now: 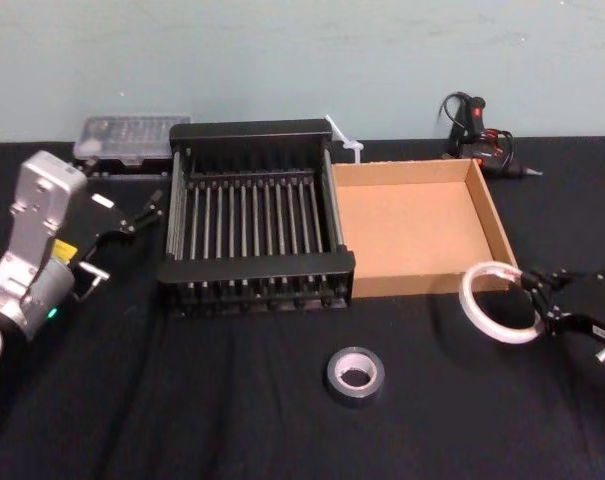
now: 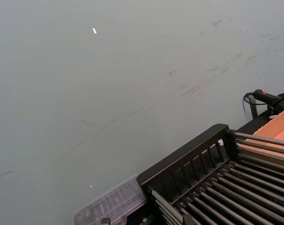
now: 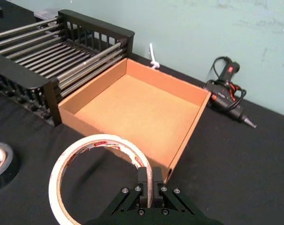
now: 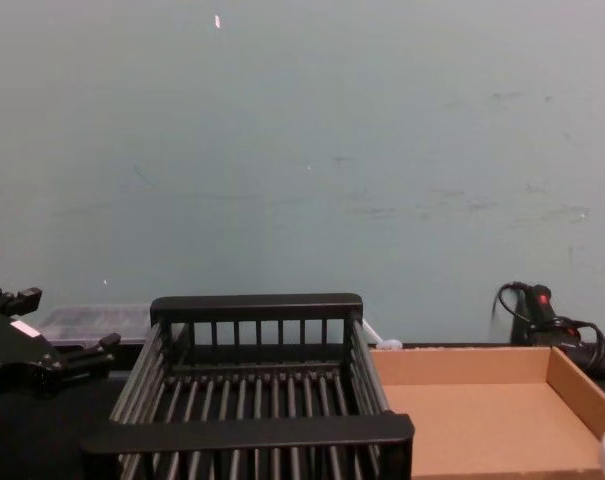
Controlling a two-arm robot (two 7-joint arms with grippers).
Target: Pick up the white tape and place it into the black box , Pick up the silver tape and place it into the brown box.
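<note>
Pinching the white tape (image 3: 102,139) edgewise, the right claw (image 3: 149,180) holds it tilted.

Half of silver tape (image 3: 1,164) cut off by right wrist view's edge. Lower arc of white tape (image 3: 99,139) cut off there too; its red print unreadable. Part of clear case (image 1: 122,135) hidden behind black box (image 1: 252,130).

Clear case (image 1: 130,138) rear-L; corded tool (image 1: 477,135) rear-R.

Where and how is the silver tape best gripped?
Probably from straight above: the silver tape lies flat on the table, hole up. Pinch its wall, one finger inside the hole and one outside.
</note>
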